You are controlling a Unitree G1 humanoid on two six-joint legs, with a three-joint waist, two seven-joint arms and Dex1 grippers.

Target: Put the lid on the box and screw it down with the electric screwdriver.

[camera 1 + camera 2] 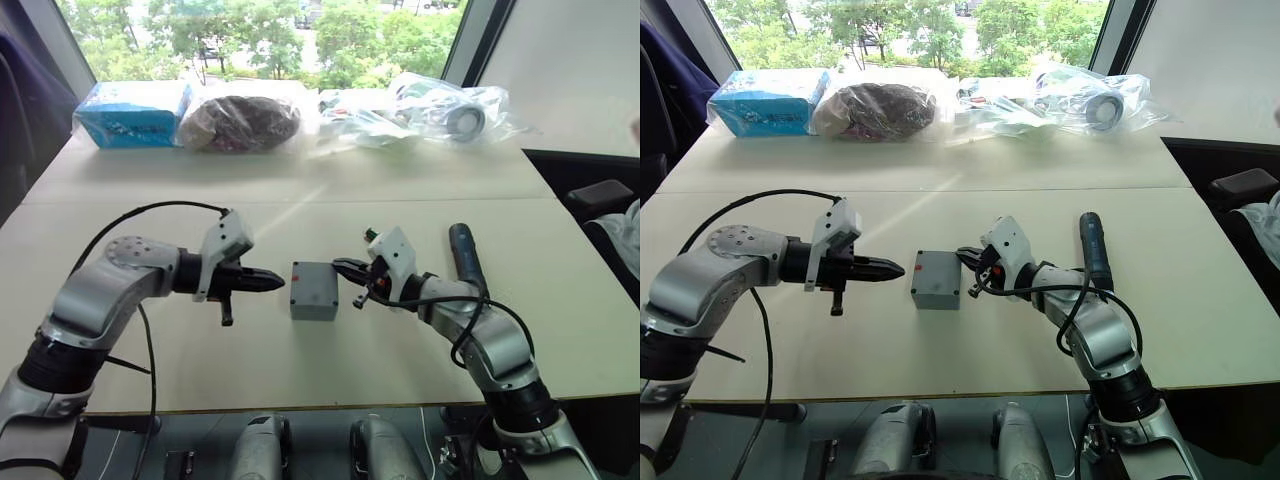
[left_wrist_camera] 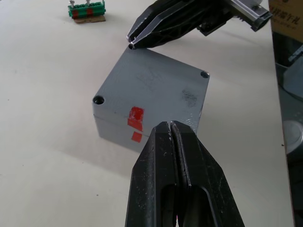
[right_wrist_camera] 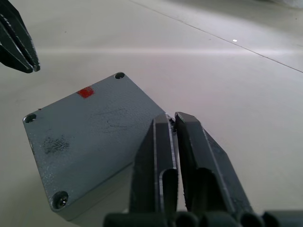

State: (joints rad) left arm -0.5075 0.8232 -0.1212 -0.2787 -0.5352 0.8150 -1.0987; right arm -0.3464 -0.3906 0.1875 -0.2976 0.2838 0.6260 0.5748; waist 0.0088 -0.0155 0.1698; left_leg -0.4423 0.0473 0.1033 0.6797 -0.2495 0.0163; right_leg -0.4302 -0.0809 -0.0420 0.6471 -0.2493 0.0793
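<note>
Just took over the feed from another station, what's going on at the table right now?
The lid already sits on the box in the middle of the table. The left gripper and right gripper flank it from either side, the left shut and holding nothing, the right just opening at a corner hole of the lid. In the right wrist view one corner hole seems to hold a screw, two others look empty. The electric screwdriver lies untouched beyond the right arm.

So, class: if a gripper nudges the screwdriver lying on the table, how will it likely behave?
The screwdriver is a long round cylinder lying flat on the table, so a sideways nudge would probably roll it. It looks rigid, so it should not bend. Its smooth barrel may slip between narrow fingers unless it is gripped near the middle.
</note>
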